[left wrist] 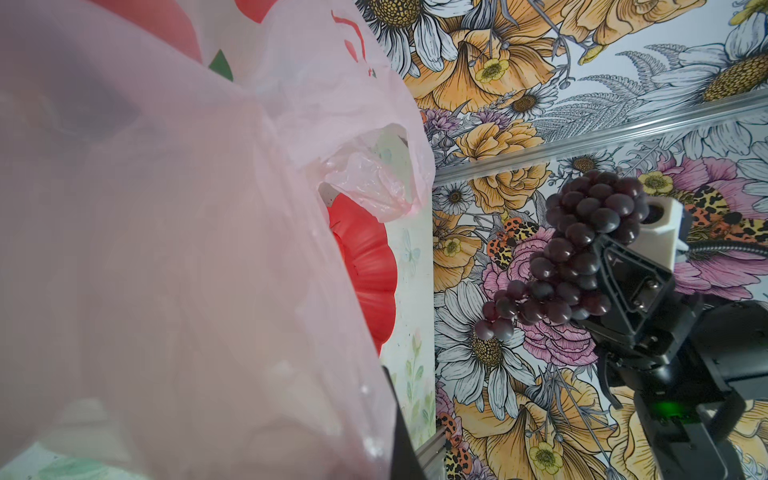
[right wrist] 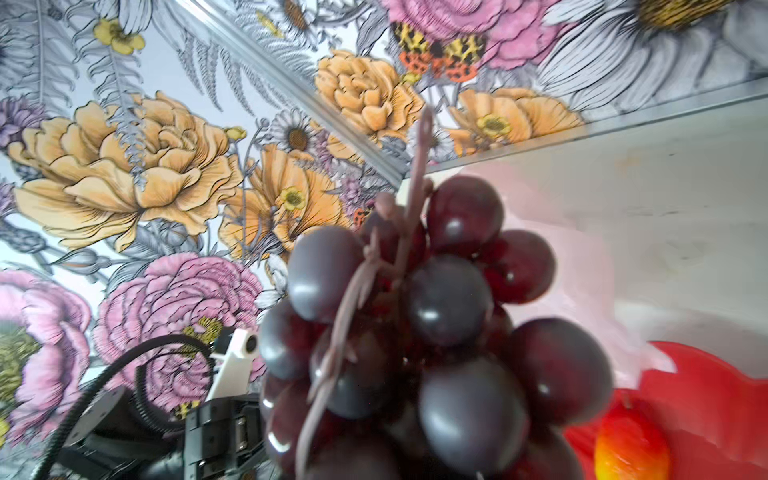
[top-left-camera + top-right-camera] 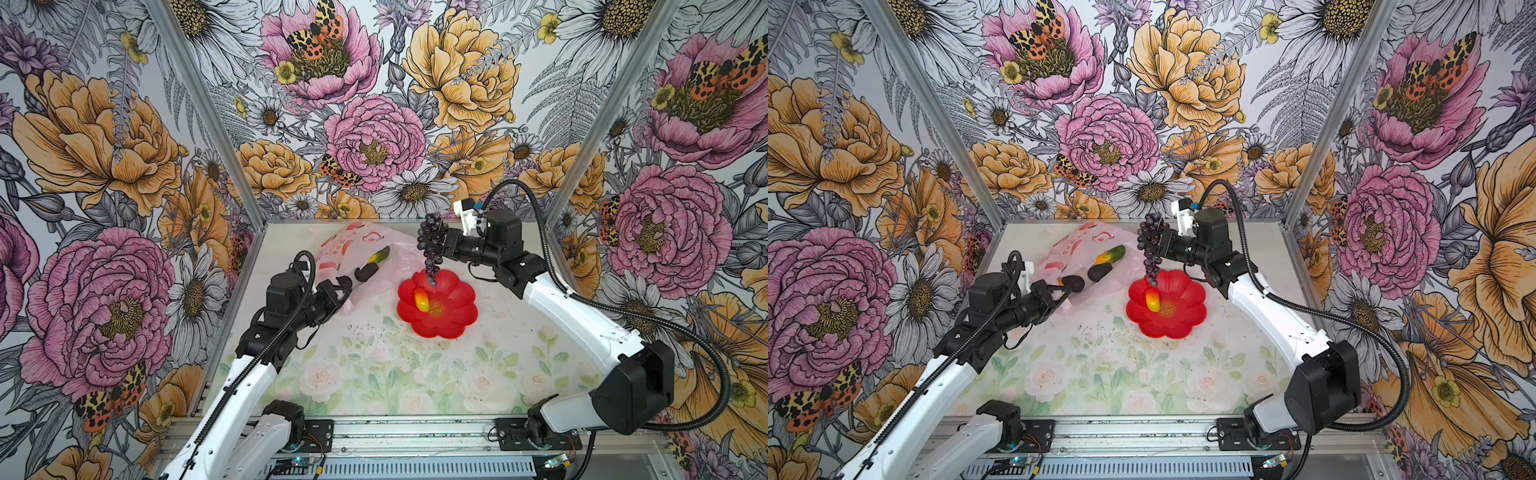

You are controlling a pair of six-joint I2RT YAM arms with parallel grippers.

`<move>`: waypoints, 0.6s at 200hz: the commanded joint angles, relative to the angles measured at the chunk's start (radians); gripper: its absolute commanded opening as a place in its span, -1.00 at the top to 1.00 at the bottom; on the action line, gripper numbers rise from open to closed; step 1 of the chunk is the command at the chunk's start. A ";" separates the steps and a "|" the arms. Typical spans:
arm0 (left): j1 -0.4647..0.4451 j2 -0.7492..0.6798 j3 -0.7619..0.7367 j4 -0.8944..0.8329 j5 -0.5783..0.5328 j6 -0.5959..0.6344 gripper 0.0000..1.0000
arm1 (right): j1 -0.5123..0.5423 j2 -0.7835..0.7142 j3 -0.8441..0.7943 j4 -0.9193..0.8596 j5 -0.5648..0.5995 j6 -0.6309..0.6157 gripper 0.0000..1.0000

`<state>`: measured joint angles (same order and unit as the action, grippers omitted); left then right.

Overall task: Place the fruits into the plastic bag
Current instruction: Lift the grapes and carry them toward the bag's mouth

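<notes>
One grape bunch [image 3: 430, 239] in right gripper [image 3: 442, 242], dangling over plate [image 3: 457, 322]

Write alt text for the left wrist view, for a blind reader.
The right hand holds a purple grape bunch in the air near the pink plastic bag, which fills the foreground. A red plate shows behind it.

A robot test cell in a lab, not a home: flower-printed wall panels [image 3: 104, 166] framed by aluminium posts [image 3: 208, 116], a rose-printed tabletop [image 3: 374, 374], and two arms [image 3: 232, 399] bolted to a metal rail [image 3: 415, 434] with loose wires [image 3: 318, 449] showing.
</notes>
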<state>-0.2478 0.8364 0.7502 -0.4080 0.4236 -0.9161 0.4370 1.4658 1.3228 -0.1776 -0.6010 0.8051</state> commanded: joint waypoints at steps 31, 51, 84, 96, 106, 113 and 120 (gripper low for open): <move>-0.019 0.009 0.038 0.016 0.032 0.057 1.00 | 0.120 0.163 0.159 -0.014 -0.233 0.093 0.37; -0.020 0.007 0.037 0.015 0.029 0.059 1.00 | 0.145 0.209 0.170 -0.017 -0.265 0.105 0.38; -0.024 -0.004 0.036 0.015 0.018 0.060 1.00 | 0.170 0.257 0.152 -0.017 -0.332 0.127 0.38; -0.026 -0.012 0.035 0.015 0.011 0.059 1.00 | 0.176 0.275 0.145 -0.018 -0.355 0.133 0.38; -0.028 -0.018 0.034 0.015 0.005 0.061 1.00 | 0.178 0.290 0.145 -0.023 -0.370 0.137 0.39; -0.029 -0.020 0.034 0.015 0.000 0.059 1.00 | 0.180 0.302 0.145 -0.026 -0.379 0.140 0.39; -0.030 -0.023 0.033 0.015 -0.003 0.060 1.00 | 0.181 0.315 0.147 -0.028 -0.387 0.143 0.39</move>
<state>-0.2695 0.8383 0.7547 -0.4072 0.4351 -0.8791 0.6098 1.7515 1.4597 -0.2188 -0.9176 0.9276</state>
